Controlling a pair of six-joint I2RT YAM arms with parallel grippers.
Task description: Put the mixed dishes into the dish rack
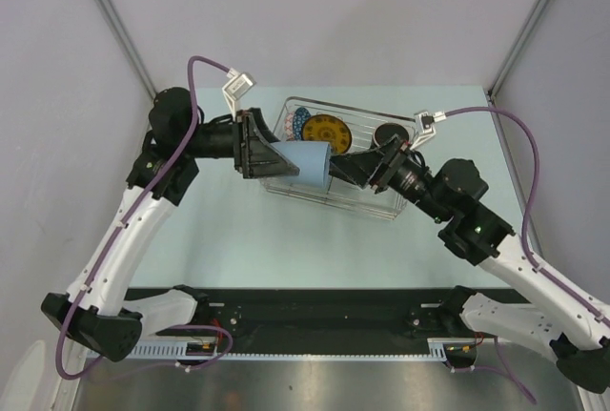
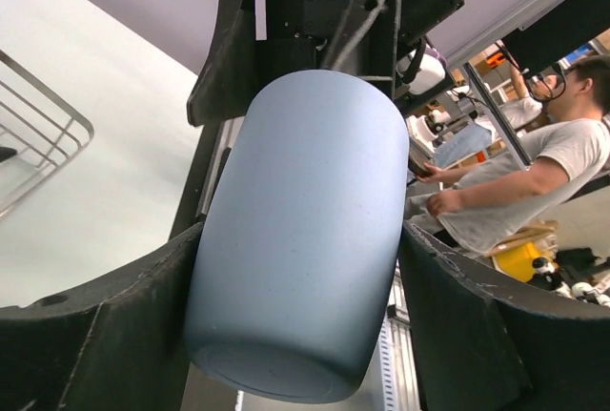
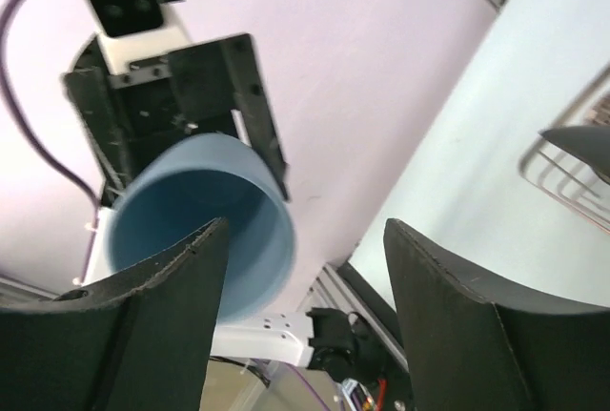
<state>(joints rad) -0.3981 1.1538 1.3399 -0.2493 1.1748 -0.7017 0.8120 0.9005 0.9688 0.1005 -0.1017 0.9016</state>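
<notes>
Left arm comes up the left side, elbow bent, forearm running rightward toward the rack. Right arm mirrors it from the right, wrist pointing left, so the two grippers face each other nose to nose over the rack's near-left part. Left gripper is clamped on the cup, with one finger on each side of the body. The jaws stand wide because the cup is wide. The cup lies on its side in the air, base toward the left wrist and mouth toward the right arm. Right gripper is open, jaws well apart and nothing pinched. Its tips sit just beside the cup's rim, and I can't tell whether one finger touches it. The rack sits angled at the far side of the desk, close to the back wall. The yellow plate is in the rack's far-left part, with small bowls just left of it. A black mug is at far right, near the right wrist. Bare desk lies between the rack's near wall and the arm bases, and more of it left of the rack under the left forearm.
</notes>
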